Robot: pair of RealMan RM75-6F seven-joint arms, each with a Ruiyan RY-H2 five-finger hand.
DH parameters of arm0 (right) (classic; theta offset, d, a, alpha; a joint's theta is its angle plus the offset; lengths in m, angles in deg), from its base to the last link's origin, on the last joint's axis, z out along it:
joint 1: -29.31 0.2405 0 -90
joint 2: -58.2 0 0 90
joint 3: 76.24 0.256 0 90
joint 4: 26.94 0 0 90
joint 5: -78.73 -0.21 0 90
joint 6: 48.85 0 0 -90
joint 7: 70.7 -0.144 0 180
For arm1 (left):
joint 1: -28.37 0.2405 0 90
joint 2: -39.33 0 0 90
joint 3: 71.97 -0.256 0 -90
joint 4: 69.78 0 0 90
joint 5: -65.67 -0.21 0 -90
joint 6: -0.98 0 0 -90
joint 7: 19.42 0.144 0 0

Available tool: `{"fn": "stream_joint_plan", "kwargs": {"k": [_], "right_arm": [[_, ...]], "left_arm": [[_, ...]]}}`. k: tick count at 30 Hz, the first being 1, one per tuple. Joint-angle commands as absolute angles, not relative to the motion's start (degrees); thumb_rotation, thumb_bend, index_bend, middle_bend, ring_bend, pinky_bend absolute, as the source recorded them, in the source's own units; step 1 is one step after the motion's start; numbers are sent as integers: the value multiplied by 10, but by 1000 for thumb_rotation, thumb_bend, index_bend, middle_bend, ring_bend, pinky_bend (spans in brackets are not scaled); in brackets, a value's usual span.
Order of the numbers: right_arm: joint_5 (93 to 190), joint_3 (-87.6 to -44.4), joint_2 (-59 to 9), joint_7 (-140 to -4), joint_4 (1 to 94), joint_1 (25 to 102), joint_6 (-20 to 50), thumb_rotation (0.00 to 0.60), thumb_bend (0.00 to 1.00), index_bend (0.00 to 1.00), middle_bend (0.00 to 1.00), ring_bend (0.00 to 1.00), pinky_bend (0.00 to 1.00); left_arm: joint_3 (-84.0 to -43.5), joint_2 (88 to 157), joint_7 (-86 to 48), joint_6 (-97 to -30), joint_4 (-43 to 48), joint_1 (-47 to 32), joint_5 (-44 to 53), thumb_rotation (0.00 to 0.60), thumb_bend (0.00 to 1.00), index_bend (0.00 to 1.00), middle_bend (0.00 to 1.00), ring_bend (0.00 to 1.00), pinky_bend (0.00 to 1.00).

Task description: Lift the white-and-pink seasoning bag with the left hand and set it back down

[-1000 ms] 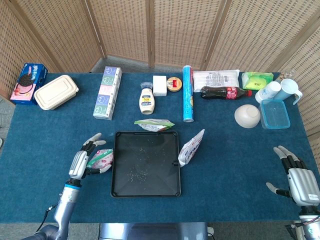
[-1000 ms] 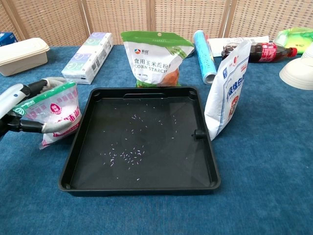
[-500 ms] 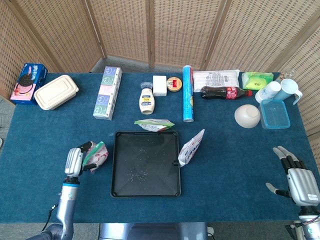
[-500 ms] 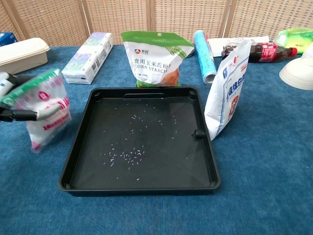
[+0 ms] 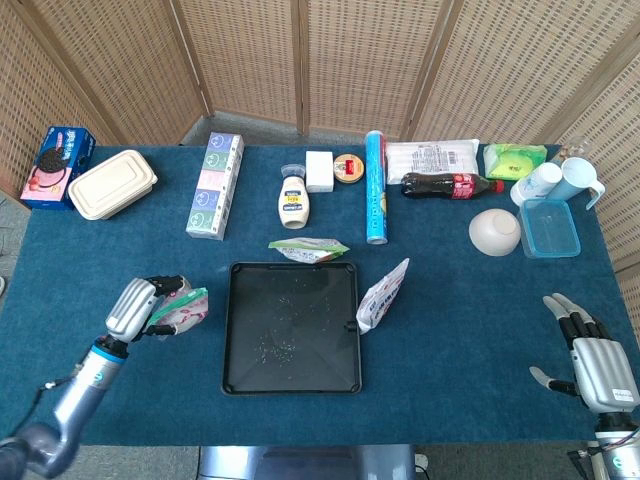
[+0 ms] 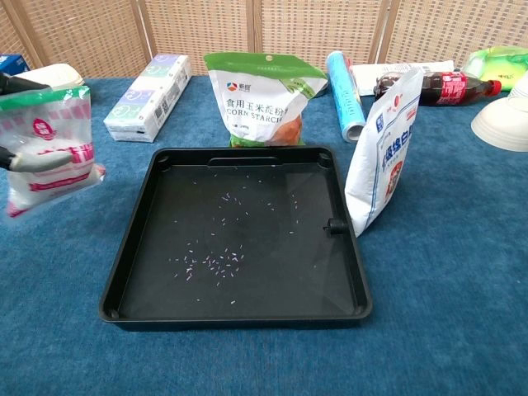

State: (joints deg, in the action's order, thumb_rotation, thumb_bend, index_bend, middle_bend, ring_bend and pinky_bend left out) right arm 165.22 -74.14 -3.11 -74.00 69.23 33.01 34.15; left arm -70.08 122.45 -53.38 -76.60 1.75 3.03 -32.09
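The white-and-pink seasoning bag [image 5: 181,309] [image 6: 51,150] has a green top strip. It hangs upright in the air, left of the black tray [image 5: 290,385] [image 6: 132,256]. My left hand [image 5: 135,310] grips it from the left side; in the chest view only dark fingers [image 6: 11,161] show at the frame's left edge. My right hand [image 5: 594,362] is open, fingers spread, near the table's front right corner, holding nothing.
Around the tray stand a corn starch bag [image 6: 257,97] behind and a white-blue bag [image 6: 382,148] at its right. Along the back lie a tissue box [image 5: 216,185], mayonnaise bottle [image 5: 293,200], blue roll [image 5: 375,185], cola bottle [image 5: 450,185], bowl [image 5: 494,231] and takeaway box [image 5: 112,183].
My left hand has raised the seasoning bag off the table and carried it leftward, away from the tray. The right hand has barely moved.
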Motion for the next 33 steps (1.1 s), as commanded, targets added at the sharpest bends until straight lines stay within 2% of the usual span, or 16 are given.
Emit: {"fn": "stream_joint_plan", "kwargs": {"k": [1,5,15,30,33], "right_arm": [[1651,-741,-34,-733,693,331,340,600,0,0,71,135,154],[1648,-741,-37,-725,693,331,339,600,0,0,71,135,155],[1643,-741,-47,-704,691,334,333,600,0,0,71,136,155],[1636,-736,-46,-705,687,333,335,600,0,0,71,135,154],[1633,-736,-47,-702,687,333,335,600,0,0,71,136,154]], "left_arm": [[-740,1116,-555,-699,105,-22,-366,600,391,858,748,688,574],[-744,1071,-527,-666,148,-45,-370,600,405,858,747,688,573],[-743,1017,-373,-561,217,-102,-367,600,426,866,747,688,574],[-719,974,-170,-462,307,-149,-314,600,429,874,747,688,578],[-713,967,-148,-430,337,-160,-280,600,442,878,747,688,578]]}}
